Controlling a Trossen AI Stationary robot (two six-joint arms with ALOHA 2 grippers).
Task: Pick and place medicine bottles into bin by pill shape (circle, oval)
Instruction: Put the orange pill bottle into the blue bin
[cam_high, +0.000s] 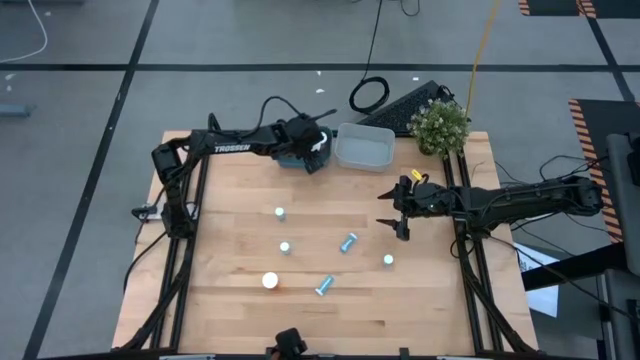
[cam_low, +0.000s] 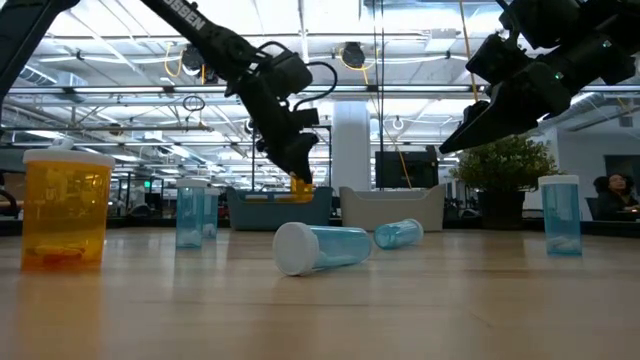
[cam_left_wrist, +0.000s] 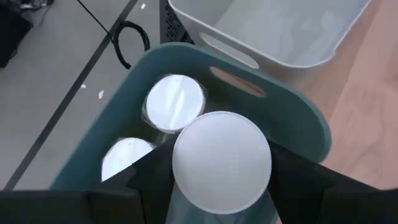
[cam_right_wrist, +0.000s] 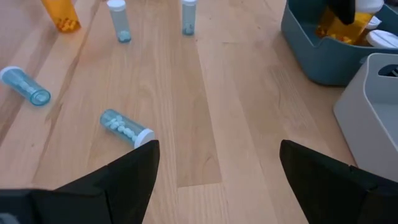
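— What have I got in the left gripper (cam_left_wrist: 221, 186)?

— From here I see its jaws pinching a large orange translucent bottle (cam_low: 301, 184) with a wide white round cap (cam_left_wrist: 221, 162), hanging just over the dark teal plastic bin (cam_left_wrist: 292, 106) at the far edge of the pale wooden counter (cam_high: 240, 300). Two more white-capped bottles (cam_left_wrist: 175, 103) already stand inside that bin. Right beside it is the pale grey plastic bin (cam_high: 364, 148).

— And the right gripper (cam_high: 395, 216)?

— I have it hovering above the counter's right side with its jaws spread wide, gripping nothing.

— What's left on the counter?

— One more orange bottle (cam_high: 270, 282) stands upright near the front, pills at its bottom. Slim pale-blue translucent bottles are scattered mid-counter: three upright (cam_high: 280, 213), two lying on their sides (cam_high: 348, 242). In the right wrist view I can see small white pills in one lying bottle (cam_right_wrist: 126, 128), but I can't tell their shape.
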